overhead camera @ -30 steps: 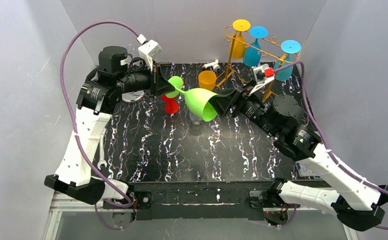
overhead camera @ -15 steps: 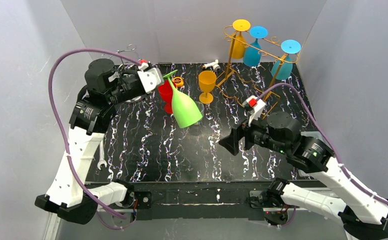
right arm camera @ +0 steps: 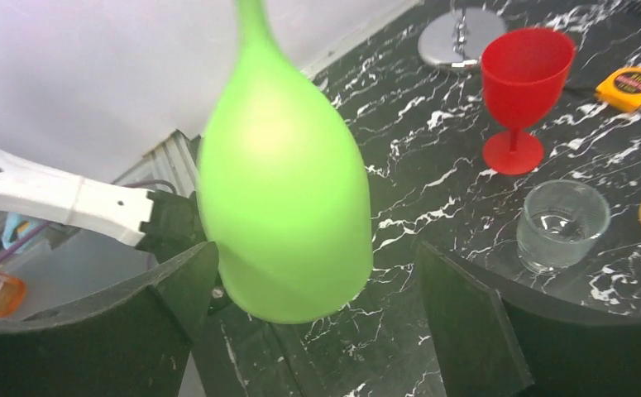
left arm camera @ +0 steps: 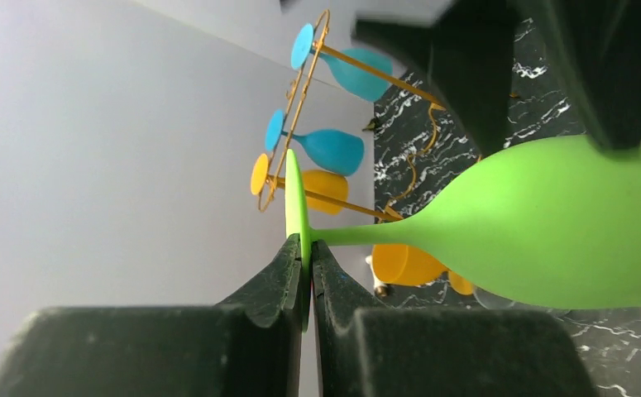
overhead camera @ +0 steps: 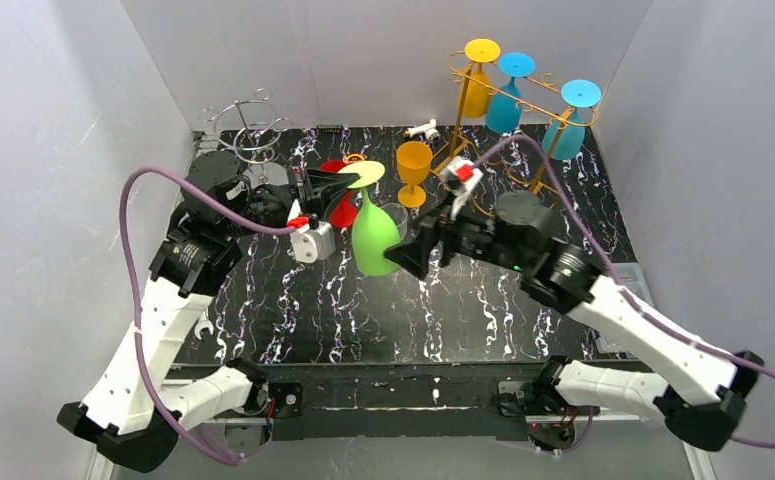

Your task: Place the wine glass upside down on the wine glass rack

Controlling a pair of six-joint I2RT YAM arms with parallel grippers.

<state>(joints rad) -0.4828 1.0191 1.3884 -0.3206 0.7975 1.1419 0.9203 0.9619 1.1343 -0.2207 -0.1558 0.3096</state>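
Observation:
The green wine glass (overhead camera: 373, 232) hangs bowl-down above the table's middle. My left gripper (overhead camera: 348, 183) is shut on the edge of its flat foot (left arm camera: 298, 207), the fingers (left arm camera: 288, 269) pinching the disc from both sides. My right gripper (overhead camera: 405, 256) stands open around the lower bowl (right arm camera: 284, 182). Its fingers (right arm camera: 168, 306) flank the bowl and do not press on it. The gold wine glass rack (overhead camera: 535, 103) stands at the back right, and a yellow glass (overhead camera: 477, 88) and two blue glasses (overhead camera: 506, 100) hang on it upside down.
On the table, an orange glass (overhead camera: 413, 165) stands upright near the rack, a red glass (right arm camera: 522, 83) and a clear tumbler (right arm camera: 563, 223) behind the green one. A tape measure (right arm camera: 631, 81) and a silver wire stand (overhead camera: 248, 125) sit at the back left. A wrench (overhead camera: 203, 328) lies at the left edge.
The right gripper let go of the bowl, opened wide, drew back, then returned around the bowl. The left arm swung the glass from lying sideways to hanging bowl-down.

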